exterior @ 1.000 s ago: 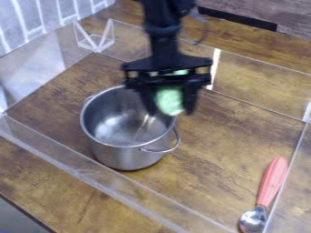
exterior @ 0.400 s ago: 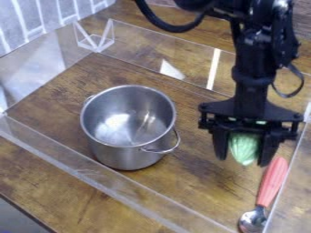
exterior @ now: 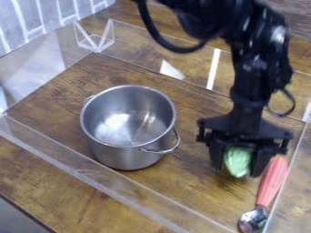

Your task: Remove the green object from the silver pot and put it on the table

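Observation:
The green object (exterior: 238, 161) is a light green bumpy toy held upright between the black fingers of my gripper (exterior: 241, 157), which is shut on it. It hangs low over the table (exterior: 195, 196), right of the silver pot (exterior: 125, 125); I cannot tell whether its lower end touches the wood. The pot stands empty at centre left, its shiny inside bare, a loop handle facing the gripper. The black arm rises from the gripper toward the top of the view.
A red-handled spoon (exterior: 267, 189) lies just right of the gripper, its metal bowl at the bottom edge. Clear acrylic walls (exterior: 73, 159) ring the tabletop, one running close in front of the pot. A clear stand (exterior: 93, 35) sits at the back left.
The gripper has carried the green object from above the pot's right rim out to the right and down, now low over the table beside the spoon.

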Robot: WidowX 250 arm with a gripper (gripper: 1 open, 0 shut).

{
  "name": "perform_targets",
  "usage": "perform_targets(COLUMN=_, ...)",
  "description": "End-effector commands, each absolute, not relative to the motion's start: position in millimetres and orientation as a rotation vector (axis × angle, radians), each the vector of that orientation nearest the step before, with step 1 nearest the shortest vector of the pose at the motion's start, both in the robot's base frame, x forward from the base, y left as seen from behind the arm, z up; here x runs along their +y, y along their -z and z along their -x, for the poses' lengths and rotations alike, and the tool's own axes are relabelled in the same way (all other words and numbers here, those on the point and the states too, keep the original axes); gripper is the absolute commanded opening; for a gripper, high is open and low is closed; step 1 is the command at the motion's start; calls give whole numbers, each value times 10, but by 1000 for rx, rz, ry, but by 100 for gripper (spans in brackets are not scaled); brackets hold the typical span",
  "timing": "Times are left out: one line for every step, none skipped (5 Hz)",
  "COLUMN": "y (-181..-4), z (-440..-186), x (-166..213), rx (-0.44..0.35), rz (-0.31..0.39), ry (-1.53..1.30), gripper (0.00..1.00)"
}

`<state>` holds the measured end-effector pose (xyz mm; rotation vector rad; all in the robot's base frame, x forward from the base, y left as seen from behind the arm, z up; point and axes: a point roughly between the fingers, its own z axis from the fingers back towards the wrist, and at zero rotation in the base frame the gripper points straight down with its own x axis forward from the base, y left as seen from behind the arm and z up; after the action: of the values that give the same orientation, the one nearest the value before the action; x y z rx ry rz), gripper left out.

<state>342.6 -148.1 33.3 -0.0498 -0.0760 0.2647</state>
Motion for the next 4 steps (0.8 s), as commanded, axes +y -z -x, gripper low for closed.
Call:
perform_targets(y=-510, z=-3444, x=-1457, rx=-115, rz=62, ry=-254, gripper=0)
perform_targets(y=-568, z=-3426, x=-1426, rx=-105, rz=52, ry=-265, gripper=0)
perform_targets(y=-604, z=-3454, x=-1307, rx=-96, rz=43, ry=-286, gripper=0)
perform_targets(y=-631, z=-3488, x=-1185, rx=-87, rz=34, ry=-307, gripper=0)
